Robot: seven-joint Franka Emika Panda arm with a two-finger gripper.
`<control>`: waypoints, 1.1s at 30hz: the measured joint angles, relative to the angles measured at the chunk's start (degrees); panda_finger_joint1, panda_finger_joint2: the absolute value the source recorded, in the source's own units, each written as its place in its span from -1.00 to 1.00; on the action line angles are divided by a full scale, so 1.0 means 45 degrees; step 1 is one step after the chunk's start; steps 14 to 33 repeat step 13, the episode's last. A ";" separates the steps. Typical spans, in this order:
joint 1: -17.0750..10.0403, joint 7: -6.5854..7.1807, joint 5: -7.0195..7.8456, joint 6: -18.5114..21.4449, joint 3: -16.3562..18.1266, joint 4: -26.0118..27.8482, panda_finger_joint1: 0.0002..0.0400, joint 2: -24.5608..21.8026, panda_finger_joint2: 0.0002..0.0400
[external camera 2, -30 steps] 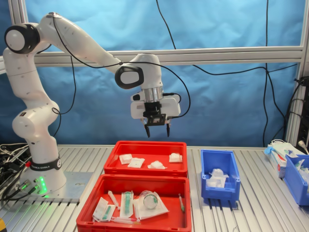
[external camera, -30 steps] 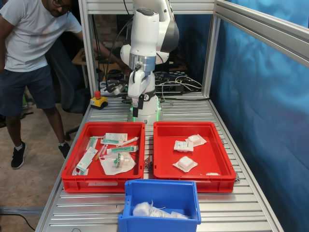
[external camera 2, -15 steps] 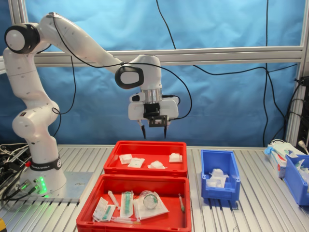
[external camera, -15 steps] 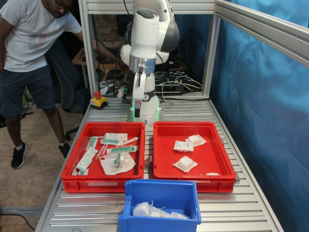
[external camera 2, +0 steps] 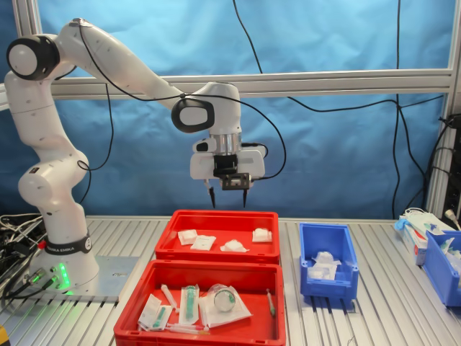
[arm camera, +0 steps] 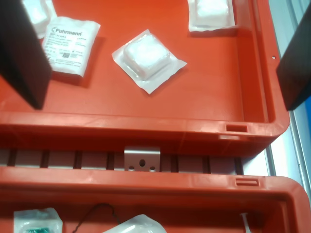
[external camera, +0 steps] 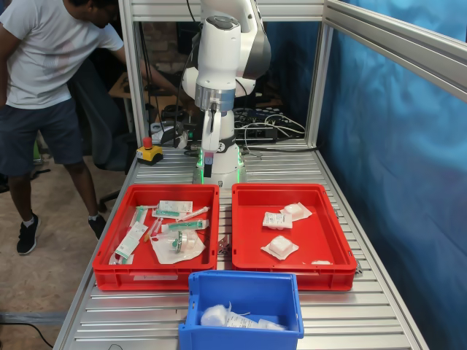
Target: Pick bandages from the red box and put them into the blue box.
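Judged from the task, the step in hand is the reach for a pad, and it should go well if the arm drops straight down and centres one puffy square between the fingers before closing, clear of the tray wall.

In the wrist view the nearest things are the two dark fingers [arm camera: 19, 53] at the frame's left and right edges, wide apart with nothing between them. Past them lie the bandages [arm camera: 147, 57], the middle one diagonal in the upper centre, a printed one to its left, another at the top edge.

In the second exterior view the gripper [external camera 2: 227, 196] hangs open above the red box [external camera 2: 216, 254] at frame centre, well clear of it. The blue box [external camera 2: 328, 274] stands centre-right, already holding white packets
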State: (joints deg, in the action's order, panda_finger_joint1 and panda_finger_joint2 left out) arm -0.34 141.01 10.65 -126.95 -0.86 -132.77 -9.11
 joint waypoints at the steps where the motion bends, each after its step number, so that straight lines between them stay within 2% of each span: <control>1: 0.0000 -0.0013 0.0000 0.0003 0.0000 0.0000 1.00 0.0000 1.00; 33: 0.0000 -0.0105 0.0000 0.0023 0.0000 0.0000 1.00 0.0000 1.00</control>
